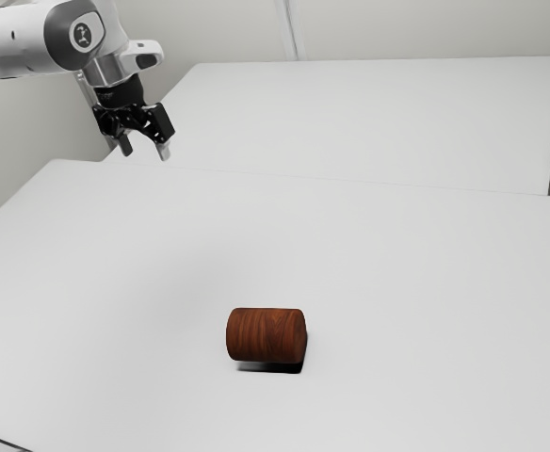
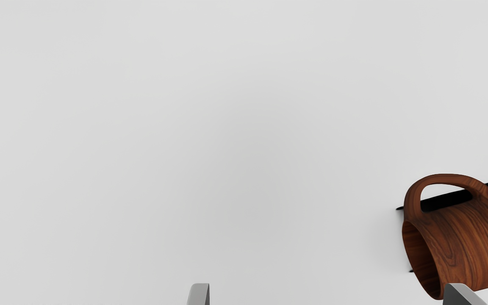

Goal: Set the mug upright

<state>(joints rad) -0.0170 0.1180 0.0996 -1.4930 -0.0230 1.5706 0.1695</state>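
The exterior view looks down from farther off, the wrist view closer; both share mug [image 1: 266,334] and table [image 1: 143,377].

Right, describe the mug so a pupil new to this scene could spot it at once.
Find the white table; in the exterior view, look down and rightward from the black gripper. There the mug lies on its side, its handle and open mouth facing the wrist view. Red-brown wood grain sets it apart from plain white table and black gripper.

The arm [image 1: 23,49] holds its end effector [image 1: 145,152] aloft, tilted downward (spread open).
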